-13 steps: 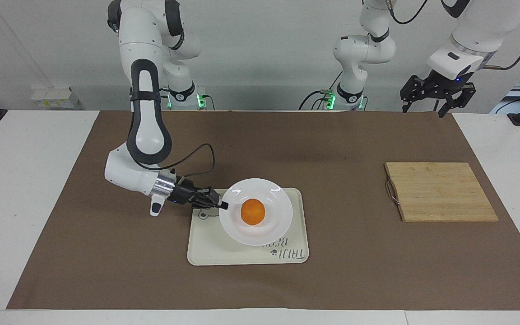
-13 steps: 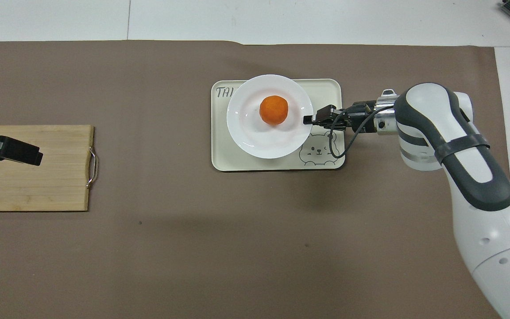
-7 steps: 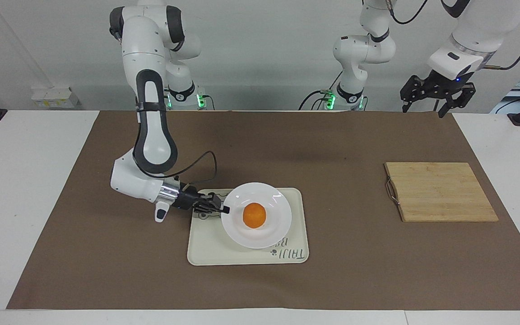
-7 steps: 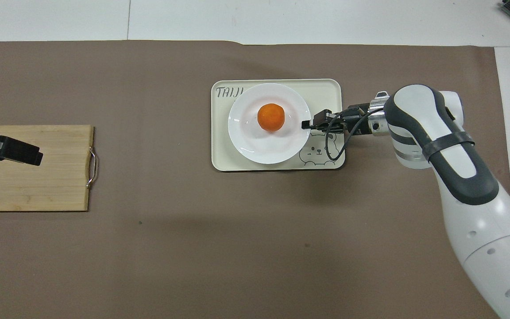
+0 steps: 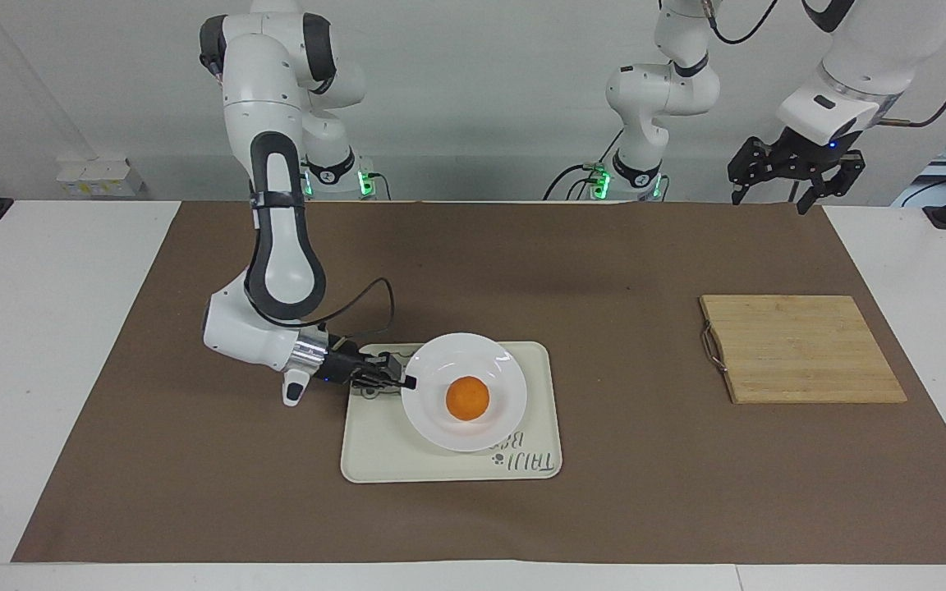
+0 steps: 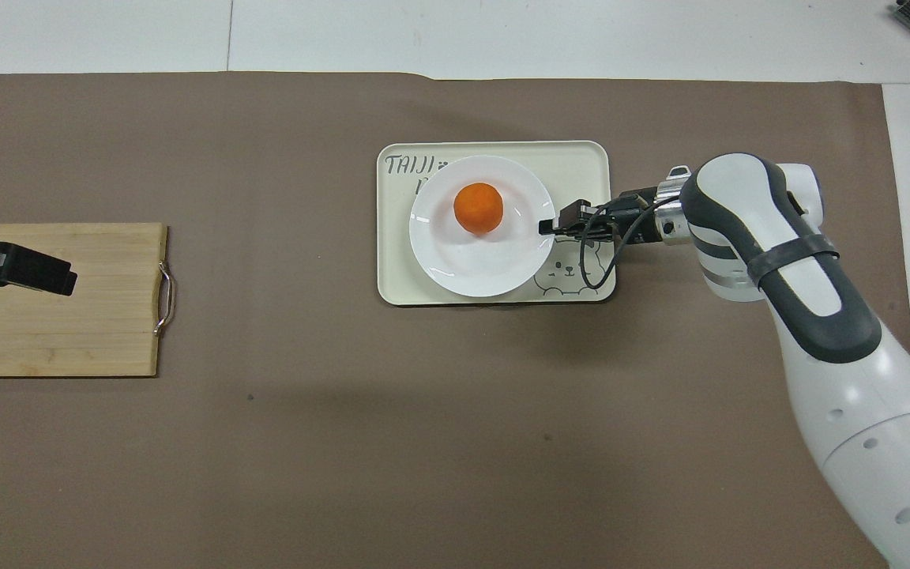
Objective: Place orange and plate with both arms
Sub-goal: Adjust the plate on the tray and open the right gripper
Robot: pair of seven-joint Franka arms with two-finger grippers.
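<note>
A round white plate (image 5: 489, 361) (image 6: 455, 261) rests on a cream tray (image 5: 374, 451) (image 6: 573, 162) in the middle of the table. A small orange (image 5: 467, 399) (image 6: 479, 208) sits inside the plate. My right gripper (image 5: 409, 382) (image 6: 547, 227) is low over the tray and shut on the plate's rim at the side toward the right arm's end. My left gripper (image 5: 771, 197) is held high near its own base, open and holding nothing; in the overhead view it (image 6: 60, 280) shows over the wooden board.
A bamboo cutting board (image 5: 801, 349) (image 6: 52, 332) with a metal handle lies toward the left arm's end of the table. A brown mat (image 5: 604, 263) (image 6: 344, 435) covers most of the white table.
The right gripper has lowered the plate with the orange onto the tray and shifted it a little toward the tray's middle. The left arm has not moved.
</note>
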